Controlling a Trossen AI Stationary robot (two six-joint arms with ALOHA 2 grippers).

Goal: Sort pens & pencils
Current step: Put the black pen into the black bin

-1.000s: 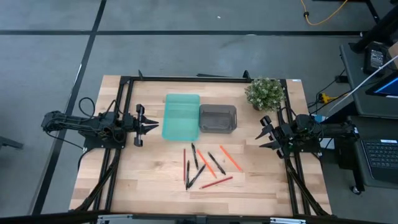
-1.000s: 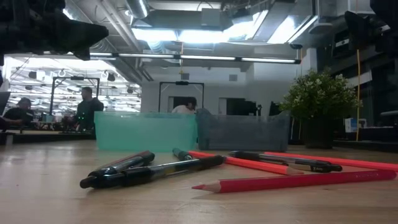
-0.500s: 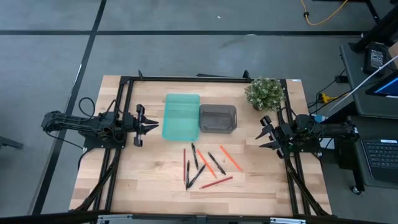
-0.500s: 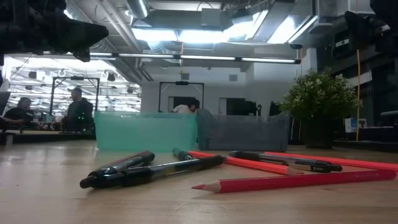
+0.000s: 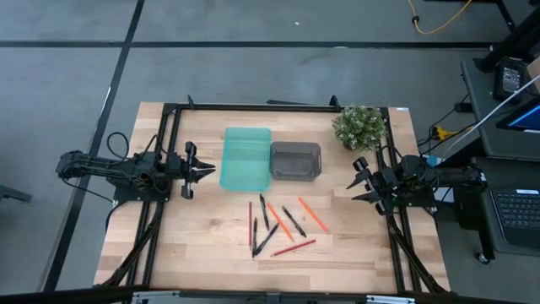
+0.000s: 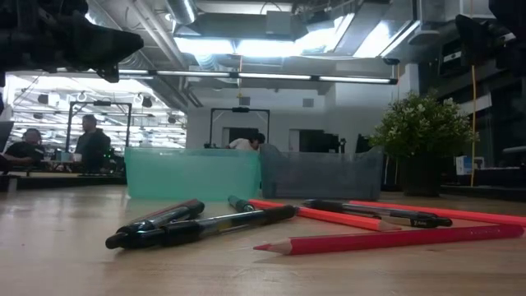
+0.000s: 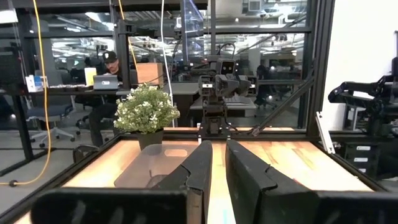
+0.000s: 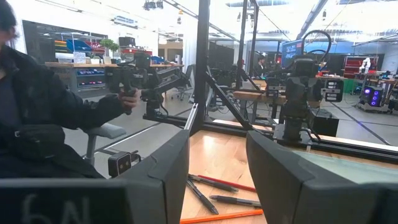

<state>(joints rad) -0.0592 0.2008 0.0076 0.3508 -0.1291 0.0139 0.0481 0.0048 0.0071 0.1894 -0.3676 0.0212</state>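
Observation:
Several pens and pencils (image 5: pixel 278 226) lie loose on the wooden table, near its middle and toward the near edge: black pens (image 6: pixel 197 226) and orange and red pencils (image 6: pixel 386 238). Some also show in the right wrist view (image 8: pixel 211 190). My left gripper (image 5: pixel 209 171) hovers at the table's left, beside the teal tray (image 5: pixel 245 158), with only a narrow gap between its fingers (image 7: pixel 219 163). My right gripper (image 5: pixel 351 184) hovers at the table's right, partly open. Both are empty and far from the pens.
A grey tray (image 5: pixel 295 160) stands right of the teal tray, at the far side of the pens. A potted plant (image 5: pixel 360 127) stands at the far right. A black frame (image 5: pixel 253 107) runs round the table. People show in the room beyond (image 6: pixel 86 148).
Neither arm nor any pen or pencil has moved. A person in the room beyond the table has walked toward the left of the low view.

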